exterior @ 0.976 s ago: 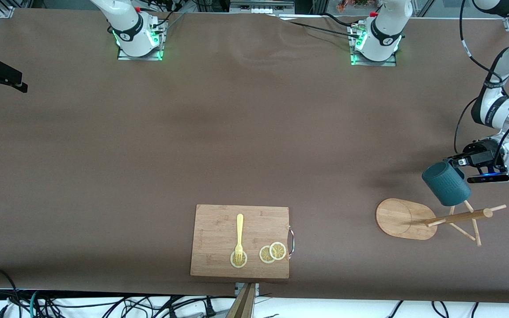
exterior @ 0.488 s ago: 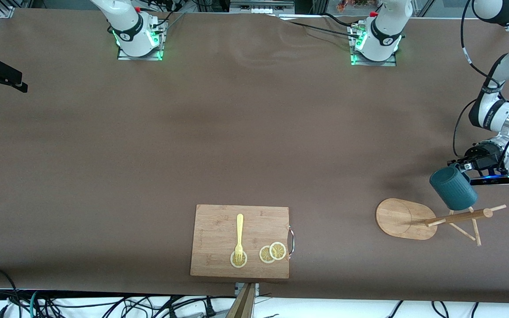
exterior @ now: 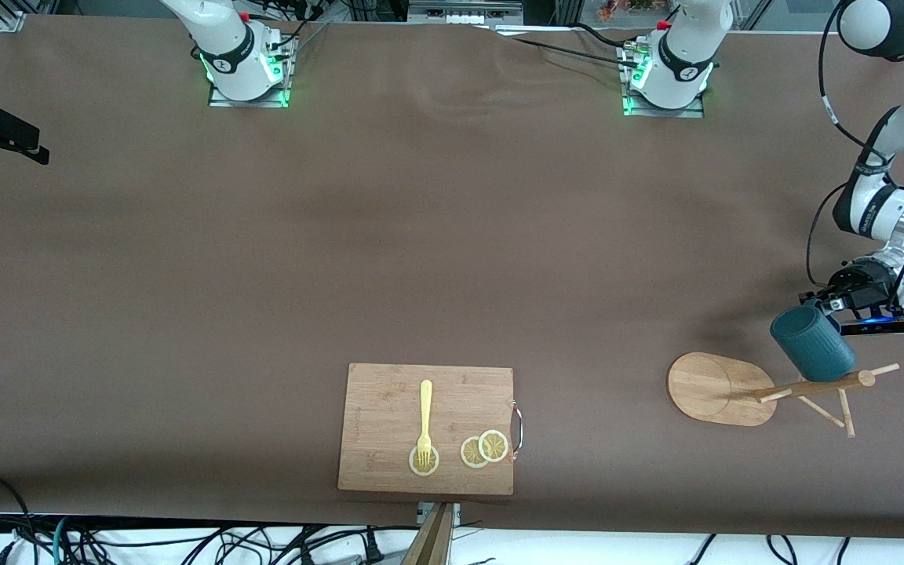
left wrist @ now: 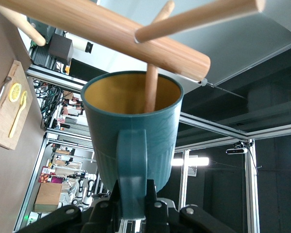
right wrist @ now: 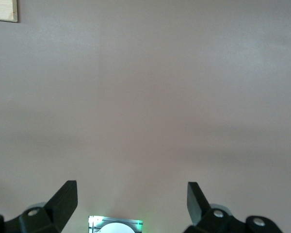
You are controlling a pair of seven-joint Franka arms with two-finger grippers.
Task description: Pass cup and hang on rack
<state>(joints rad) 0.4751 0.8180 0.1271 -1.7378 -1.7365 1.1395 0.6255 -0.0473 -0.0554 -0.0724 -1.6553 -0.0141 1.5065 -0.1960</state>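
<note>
I'm looking at two white arms with black joint bands, their bases glowing green on metal plates. Black cables are looping along the left arm (a silver ring is showing at its wrist). A blue light is shining on its wrist camera. Both claws are wearing black fingers.

One high camera and two wrist cameras cover the desk.

The front view looks down from high across the desk toward both arm bases, taking in the whole top. The left wrist view looks very close along its pincer at the cup and rack; both also show in the front view. The right wrist view looks down past its spread pincer at bare desk.
</note>
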